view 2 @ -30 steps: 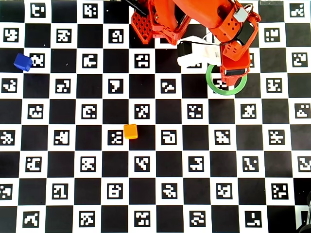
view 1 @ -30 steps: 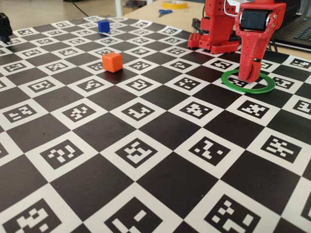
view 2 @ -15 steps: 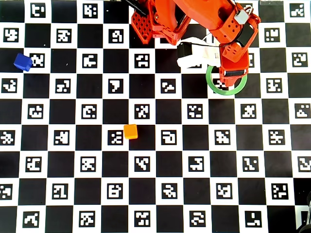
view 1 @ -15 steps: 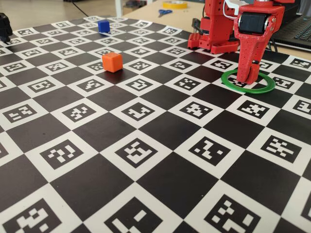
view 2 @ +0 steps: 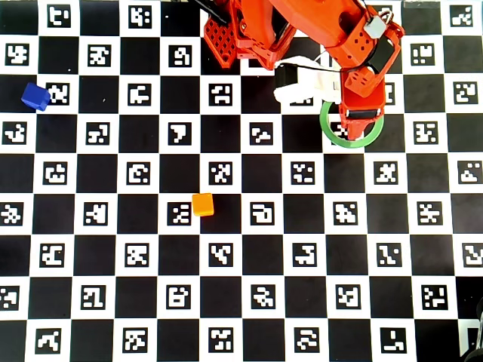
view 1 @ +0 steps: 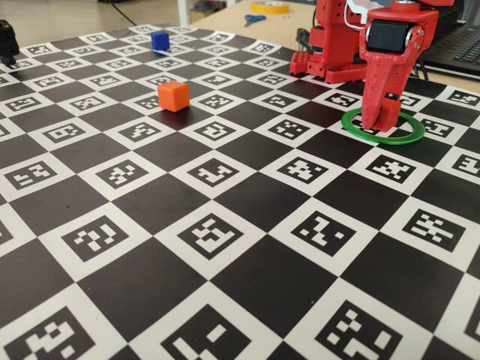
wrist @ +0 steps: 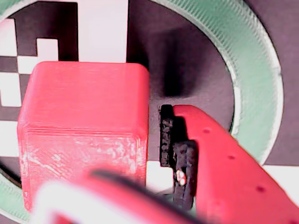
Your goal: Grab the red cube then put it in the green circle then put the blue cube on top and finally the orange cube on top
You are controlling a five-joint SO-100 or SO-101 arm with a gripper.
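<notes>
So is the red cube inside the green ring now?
Inside. In the wrist view the red cube sits within the green ring.

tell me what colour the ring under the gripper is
Green. The green circle shows best in the fixed view, lying flat on the checkered board beneath the gripper.

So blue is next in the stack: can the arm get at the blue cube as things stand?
Probably yes. The blue cube sits alone on the board with nothing beside it, and the end effector has opened off the red cube in the green circle. Reach is unproven.
</notes>
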